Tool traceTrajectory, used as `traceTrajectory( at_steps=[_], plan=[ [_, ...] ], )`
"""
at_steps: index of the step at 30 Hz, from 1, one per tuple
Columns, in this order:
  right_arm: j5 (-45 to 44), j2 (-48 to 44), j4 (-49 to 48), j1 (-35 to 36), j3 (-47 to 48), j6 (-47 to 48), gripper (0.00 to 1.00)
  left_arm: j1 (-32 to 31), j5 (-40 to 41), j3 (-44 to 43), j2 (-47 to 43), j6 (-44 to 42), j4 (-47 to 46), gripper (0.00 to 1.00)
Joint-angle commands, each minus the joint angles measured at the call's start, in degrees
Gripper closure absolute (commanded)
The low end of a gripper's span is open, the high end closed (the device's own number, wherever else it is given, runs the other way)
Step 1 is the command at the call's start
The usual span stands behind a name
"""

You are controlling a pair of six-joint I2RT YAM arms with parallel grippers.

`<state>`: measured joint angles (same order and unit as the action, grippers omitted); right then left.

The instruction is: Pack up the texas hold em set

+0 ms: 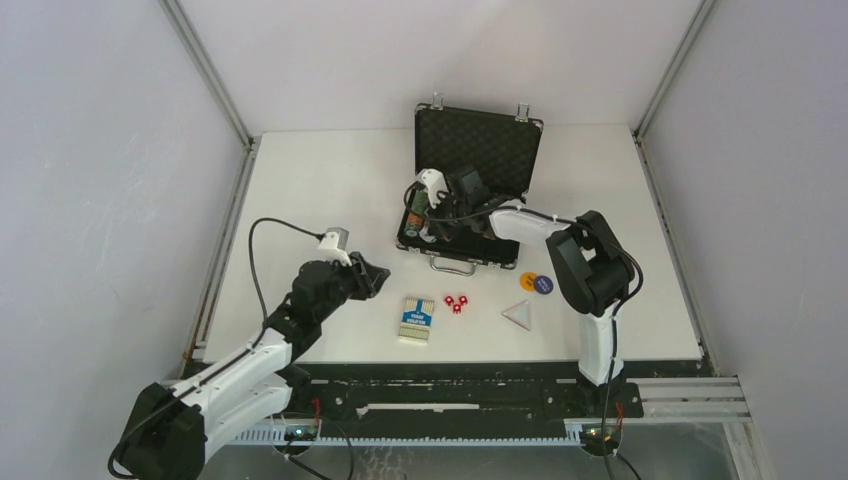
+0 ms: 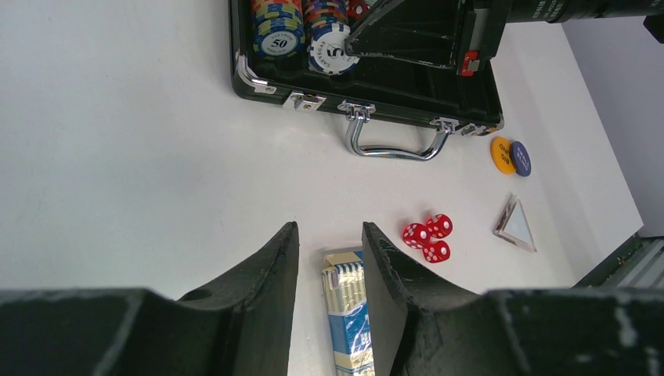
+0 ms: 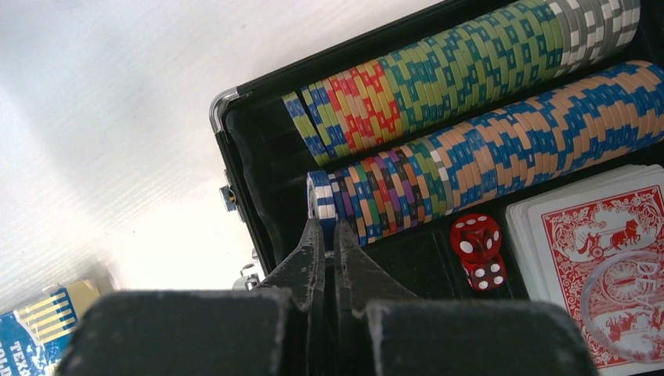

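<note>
Open briefcase [image 1: 478, 150] sits mid-back on the desk [image 1: 320, 190], lid up. Inside are two rows of poker chips [image 3: 470, 78], a red-backed deck [image 3: 603, 258] and two dice [image 3: 475, 237]. Out front on the desk: blue card box [image 1: 417, 317], three loose dice [image 1: 456, 303], round buttons [image 1: 537, 283], triangle piece [image 1: 517, 315].

Right gripper [image 3: 329, 227] is pinched shut on nothing, tips at the near row's end chip. Too hard a nudge could topple that row, I reckon. Left gripper [image 2: 329, 231] hangs part-open and empty over bare desk, left of the card box.
</note>
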<state>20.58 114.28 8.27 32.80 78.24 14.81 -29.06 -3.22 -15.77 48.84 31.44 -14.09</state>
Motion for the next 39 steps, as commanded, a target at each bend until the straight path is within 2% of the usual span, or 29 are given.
traceTrajectory(
  at_steps=[1, 5, 7, 9, 11, 19, 22, 28, 32, 36, 39],
  plan=[
    [-7.68, -2.84, -1.92, -0.94, -1.38, 2.07, 0.95, 0.41, -0.79, -2.12, 0.20, -0.51, -2.81, 0.60],
    [-8.56, -2.97, -2.31, -0.89, -1.61, 1.60, 0.81, 0.41, -1.10, -2.13, 0.27, -0.34, -2.95, 0.60],
    [-8.98, -3.10, -2.53, -0.87, -1.68, 1.43, 0.69, 0.41, -1.21, -2.16, 0.29, -0.33, -3.01, 0.60],
    [-9.62, -3.29, -2.85, -0.84, -1.68, 1.32, 0.66, 0.41, -1.23, -2.07, 0.31, -0.33, -3.04, 0.60],
    [-10.55, -3.70, -3.11, -0.89, -1.66, 1.33, 0.59, 0.41, -1.40, -2.16, 0.53, -0.25, -3.13, 0.60],
    [-11.38, -6.87, -4.23, -1.07, -2.52, 0.48, 0.56, 0.41, -2.28, -2.32, 1.66, 0.10, -3.93, 0.61],
    [-10.88, -8.93, -6.32, -1.36, -4.43, -0.82, 0.40, 0.41, -2.25, -2.26, 1.46, 0.11, -3.76, 0.61],
    [-7.43, -10.31, -6.54, -1.60, -5.05, -2.15, 0.38, 0.41, -2.64, -2.34, 1.56, 0.20, -3.76, 0.60],
    [-7.85, -12.40, -8.36, -1.55, -7.10, -4.09, 0.40, 0.41, -2.36, -2.25, 1.00, 0.11, -3.38, 0.60],
    [-11.25, -14.87, -6.38, -1.35, -7.40, -10.48, 0.43, 0.41, -2.06, -2.23, 0.69, -0.02, -3.07, 0.60],
    [-9.77, -18.72, -3.39, 0.05, -10.44, -14.16, 0.42, 0.41, -1.96, -2.26, 0.66, 0.17, -3.12, 0.60]
  ],
)
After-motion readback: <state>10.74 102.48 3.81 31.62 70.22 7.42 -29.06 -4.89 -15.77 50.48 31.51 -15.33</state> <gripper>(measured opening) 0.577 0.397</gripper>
